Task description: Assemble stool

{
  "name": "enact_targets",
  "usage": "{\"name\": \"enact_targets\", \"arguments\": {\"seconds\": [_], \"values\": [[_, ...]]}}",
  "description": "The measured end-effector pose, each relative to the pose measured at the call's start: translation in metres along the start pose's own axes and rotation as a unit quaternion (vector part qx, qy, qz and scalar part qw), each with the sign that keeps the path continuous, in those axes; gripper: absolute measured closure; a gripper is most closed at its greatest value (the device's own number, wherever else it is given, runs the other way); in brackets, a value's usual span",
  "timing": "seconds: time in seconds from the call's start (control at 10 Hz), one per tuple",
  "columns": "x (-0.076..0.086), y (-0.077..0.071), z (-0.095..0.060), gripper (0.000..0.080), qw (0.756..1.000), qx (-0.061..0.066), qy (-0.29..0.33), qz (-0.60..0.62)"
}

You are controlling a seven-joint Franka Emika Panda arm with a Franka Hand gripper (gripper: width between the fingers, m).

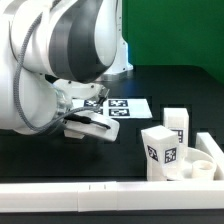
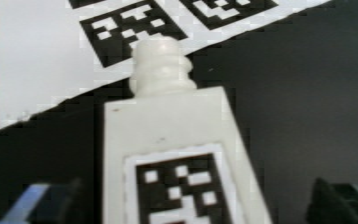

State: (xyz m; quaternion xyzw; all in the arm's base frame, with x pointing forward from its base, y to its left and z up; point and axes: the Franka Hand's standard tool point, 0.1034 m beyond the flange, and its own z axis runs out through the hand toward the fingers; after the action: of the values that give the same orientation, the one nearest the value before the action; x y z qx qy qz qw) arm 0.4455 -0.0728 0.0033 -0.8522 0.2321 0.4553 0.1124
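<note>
White rail (image 1: 110,192) runs closest to you. Your pincer (image 1: 98,125) is open at a stool leg (image 2: 176,150) in front of the marker board (image 1: 125,106). Seat (image 1: 200,168) sits on the table (image 1: 60,160), exterior view's right. Looks light, rigid, slick plastic; I'd grip the flat sides.

seat (image 1: 203,166): partly hidden by legs | gripper (image 1: 97,127): grip perhaps hidden

On the bench (image 1: 60,160), the marker board (image 1: 125,106) lies far, under the arm. A stool leg (image 1: 95,127) lies near it, at the claw (image 1: 75,122). At the exterior view's right, two upright legs (image 1: 160,150) stand beside the round seat (image 1: 200,165).
</note>
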Motion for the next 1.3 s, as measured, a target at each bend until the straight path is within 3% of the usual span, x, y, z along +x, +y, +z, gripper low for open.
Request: {"name": "enact_targets", "arguments": {"seconds": [0.1,0.2,0.3,0.4,0.5,0.6,0.7,0.8,1.0,1.1,1.3], "values": [[0.000,0.000,0.000,0.0361,1.000,0.000,0.000,0.000],[0.000,0.000,0.000,0.0361,1.000,0.000,0.000,0.000],[0.001,0.000,-0.001,0.0470,1.000,0.000,0.003,0.000],[0.000,-0.004,-0.007,0.0469,1.000,0.001,0.017,-0.004],[-0.017,-0.011,-0.021,0.0469,1.000,0.002,0.015,-0.011],[-0.036,-0.020,-0.048,0.0469,0.999,0.010,0.032,-0.024],[-0.044,-0.026,-0.071,0.0469,0.997,0.011,0.065,-0.037],[-0.043,-0.031,-0.086,0.0469,0.988,0.009,0.144,-0.057],[-0.048,-0.028,-0.075,0.0469,0.982,0.016,0.181,-0.054],[-0.045,-0.037,-0.086,0.0469,0.974,0.019,0.222,-0.049],[-0.086,-0.089,-0.132,0.0469,0.948,0.037,0.310,-0.065]]}}
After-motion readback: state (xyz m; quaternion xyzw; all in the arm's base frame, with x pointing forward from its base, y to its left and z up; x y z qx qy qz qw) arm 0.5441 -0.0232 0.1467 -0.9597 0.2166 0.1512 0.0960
